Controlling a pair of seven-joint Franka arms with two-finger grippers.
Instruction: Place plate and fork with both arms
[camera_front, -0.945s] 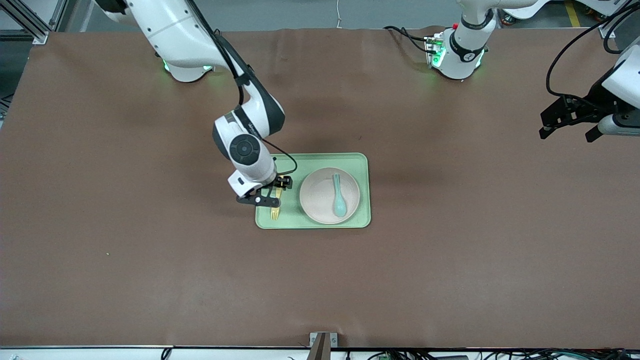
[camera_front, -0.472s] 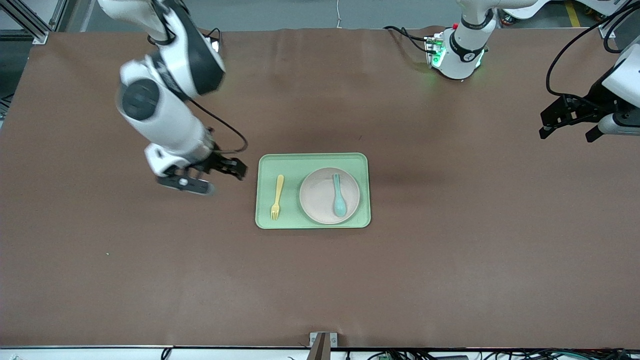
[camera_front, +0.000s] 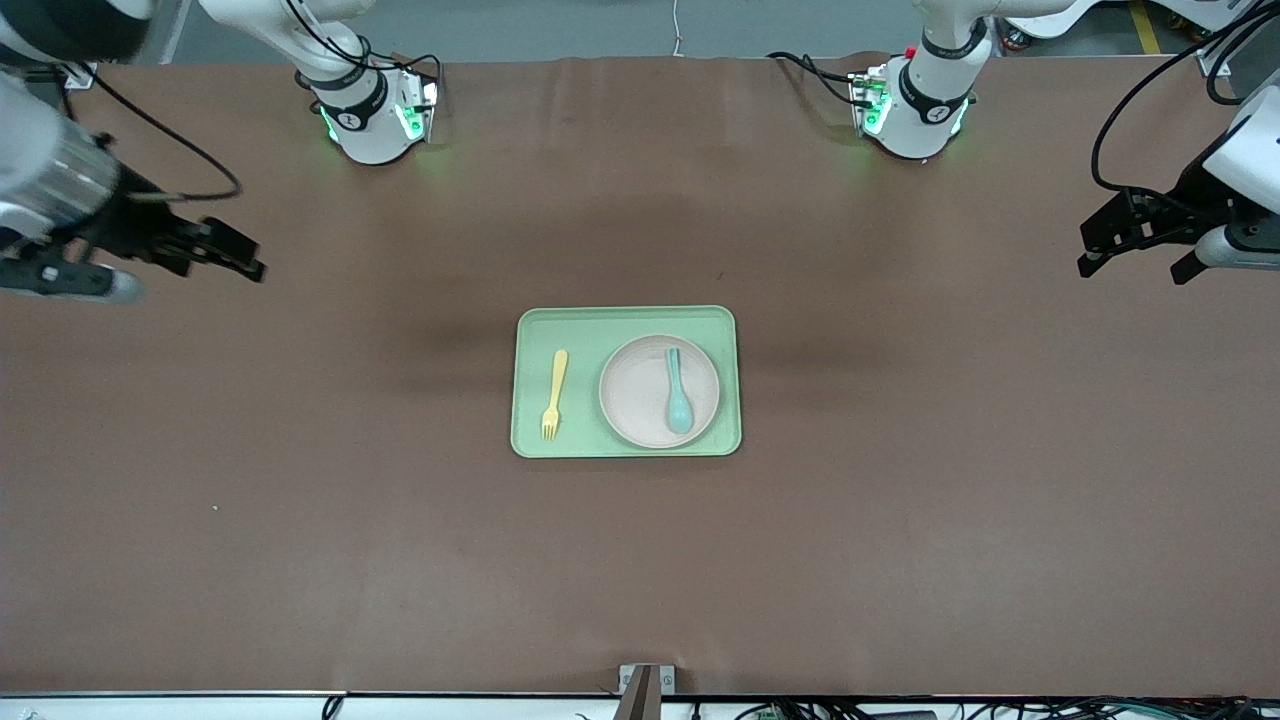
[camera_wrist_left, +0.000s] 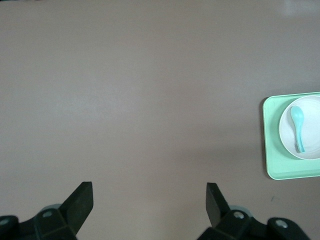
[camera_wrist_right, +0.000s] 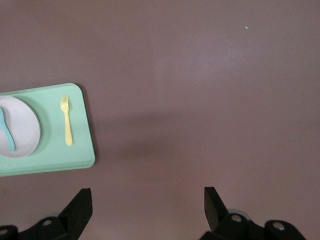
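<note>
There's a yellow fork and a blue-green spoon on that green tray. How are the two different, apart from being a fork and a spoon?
Colour: the fork is pale yellow, the spoon teal.
Resting place: the fork lies straight on the tray, beside the plate, toward the right arm's end; the spoon lies in the plate.
Shape: the fork ends in short tines, the spoon in a rounded bowl.
Shared: both look similar in length and point their working ends toward the front camera.

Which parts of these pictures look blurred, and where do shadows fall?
Front view: the right gripper and its arm are smeared; soft shadows darken the brown table beside the light-green rectangular tray. Right wrist view: a faint shadow lies beside the tray.
</note>
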